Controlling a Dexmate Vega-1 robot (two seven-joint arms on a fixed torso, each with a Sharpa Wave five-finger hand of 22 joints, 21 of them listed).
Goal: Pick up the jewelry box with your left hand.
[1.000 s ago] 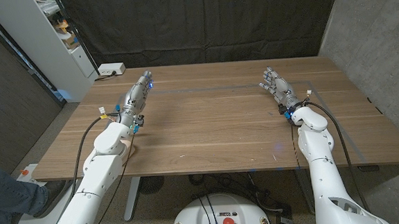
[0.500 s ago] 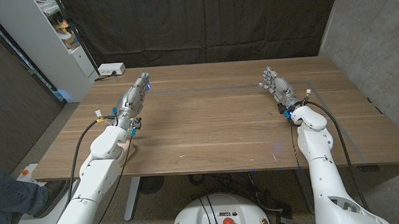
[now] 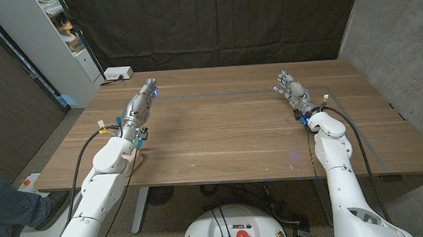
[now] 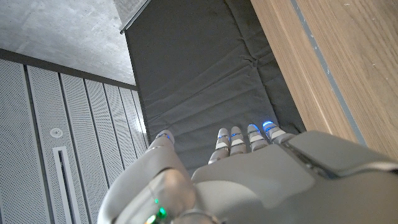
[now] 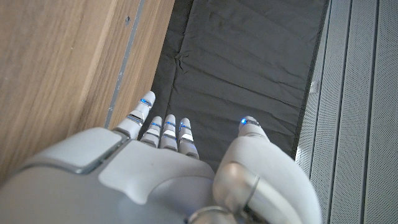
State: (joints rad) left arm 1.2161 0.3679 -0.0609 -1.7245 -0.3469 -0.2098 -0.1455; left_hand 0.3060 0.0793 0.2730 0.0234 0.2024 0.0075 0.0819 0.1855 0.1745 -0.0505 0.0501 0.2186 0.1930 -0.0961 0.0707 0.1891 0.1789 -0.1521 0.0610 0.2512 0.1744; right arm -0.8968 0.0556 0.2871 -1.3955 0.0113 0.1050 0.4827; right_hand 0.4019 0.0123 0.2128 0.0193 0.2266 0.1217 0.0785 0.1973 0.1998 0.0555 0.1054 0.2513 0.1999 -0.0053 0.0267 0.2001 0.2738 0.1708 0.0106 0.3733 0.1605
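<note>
Both arms are clad in smooth white rounded shells, with black cables looping along the forearms. The left robot hand is silver-grey metal with a small blue light at the fingertips; beside its wrist sit small blue fittings and a yellowish tag. The right robot hand is likewise silver-grey with dark segments, and blue and black fittings show at its wrist. In the wrist views the backs of both hands are pale grey moulded plates, the fingertips banded with blue lights (a green light glows near the left thumb's base).
</note>
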